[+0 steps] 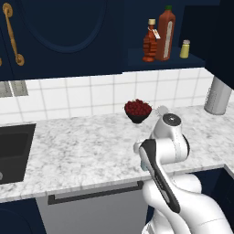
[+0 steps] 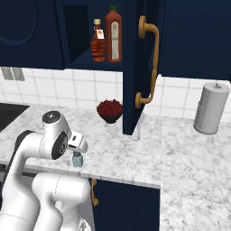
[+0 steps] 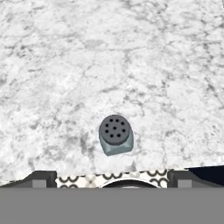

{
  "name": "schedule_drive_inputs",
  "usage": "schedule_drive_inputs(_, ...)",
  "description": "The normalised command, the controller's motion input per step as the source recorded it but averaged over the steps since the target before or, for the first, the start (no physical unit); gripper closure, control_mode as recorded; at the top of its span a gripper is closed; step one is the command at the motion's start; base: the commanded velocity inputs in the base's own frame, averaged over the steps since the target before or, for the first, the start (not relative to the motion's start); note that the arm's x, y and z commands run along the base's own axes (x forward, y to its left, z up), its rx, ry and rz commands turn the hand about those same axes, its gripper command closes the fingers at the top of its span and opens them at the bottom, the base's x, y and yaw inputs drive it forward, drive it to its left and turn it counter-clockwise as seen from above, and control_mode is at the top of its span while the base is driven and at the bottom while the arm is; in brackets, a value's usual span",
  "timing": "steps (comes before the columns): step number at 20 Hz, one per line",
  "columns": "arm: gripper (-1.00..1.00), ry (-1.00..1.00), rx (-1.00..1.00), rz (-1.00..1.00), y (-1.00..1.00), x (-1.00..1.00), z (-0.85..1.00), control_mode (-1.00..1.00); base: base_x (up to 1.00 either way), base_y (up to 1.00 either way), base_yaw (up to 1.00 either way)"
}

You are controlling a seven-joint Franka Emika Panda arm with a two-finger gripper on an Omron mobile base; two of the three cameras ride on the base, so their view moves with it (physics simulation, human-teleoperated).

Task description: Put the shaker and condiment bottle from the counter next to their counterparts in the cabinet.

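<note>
Looks like it's sitting halfway: the little red bottle (image 1: pixel 149 42) is already standing on the cabinet (image 1: pixel 160 60) shelf beside the tall one (image 1: pixel 166 34), while the hand (image 2: pixel 79 145), fingers apart, is hovering over the shaker (image 3: pixel 115 134) near the counter (image 1: pixel 87 151) edge.

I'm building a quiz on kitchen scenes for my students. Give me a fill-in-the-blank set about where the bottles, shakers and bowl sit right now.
1. The small red-orange condiment bottle stands on the cabinet shelf right beside the tall red bottle with the ____ cap.
2. The pale blue-grey shaker stands upright on the marble ____, near its front edge.
3. The small shaker on the shelf is ____ in colour.
4. The dark bowl by the tiled wall holds ____ fruit.

Missing words: green; counter; yellow; red
</note>
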Motion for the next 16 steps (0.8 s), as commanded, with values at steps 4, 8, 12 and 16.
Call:
schedule_drive_inputs(4,-1.0,-0.04,0.0,0.0,0.0,0.03,-0.31,-1.0,0.0,0.0,0.0)
schedule_drive_inputs(8,-1.0,-0.03,0.0,0.0,0.0,0.02,-0.29,-1.0,0.0,0.0,0.0)
schedule_drive_inputs(12,-1.0,-0.02,0.0,0.0,0.0,0.03,-0.3,-1.0,0.0,0.0,0.0)
schedule_drive_inputs(16,-1.0,-0.02,0.0,0.0,0.0,0.02,-0.34,-1.0,0.0,0.0,0.0)
